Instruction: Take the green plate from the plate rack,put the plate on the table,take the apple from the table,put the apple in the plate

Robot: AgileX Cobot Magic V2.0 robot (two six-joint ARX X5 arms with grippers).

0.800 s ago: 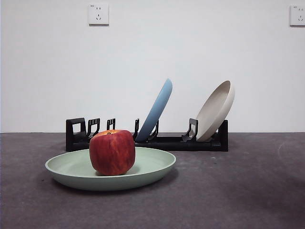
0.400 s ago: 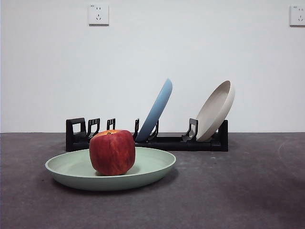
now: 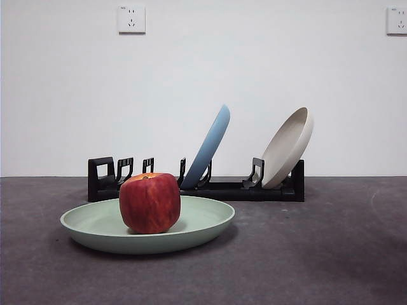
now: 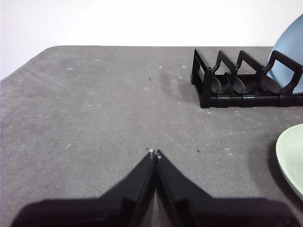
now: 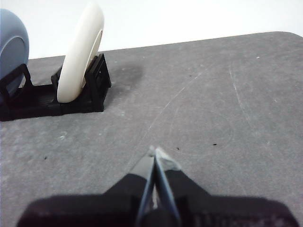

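Note:
The green plate (image 3: 203,222) lies flat on the dark grey table (image 3: 318,254), in front of the black plate rack (image 3: 222,189). The red apple (image 3: 150,203) stands upright in the plate, at about its middle. The plate's edge also shows in the left wrist view (image 4: 291,158), with the rack's empty end (image 4: 227,82) behind it. My left gripper (image 4: 155,154) is shut and empty above bare table, well apart from the plate. My right gripper (image 5: 155,153) is shut and empty above bare table, away from the rack's other end (image 5: 61,101). Neither arm shows in the front view.
A light blue plate (image 3: 208,146) and a beige plate (image 3: 287,147) lean in the rack's slots. The beige plate (image 5: 81,53) and the blue plate's edge (image 5: 12,54) show in the right wrist view. A white wall with two sockets stands behind the table.

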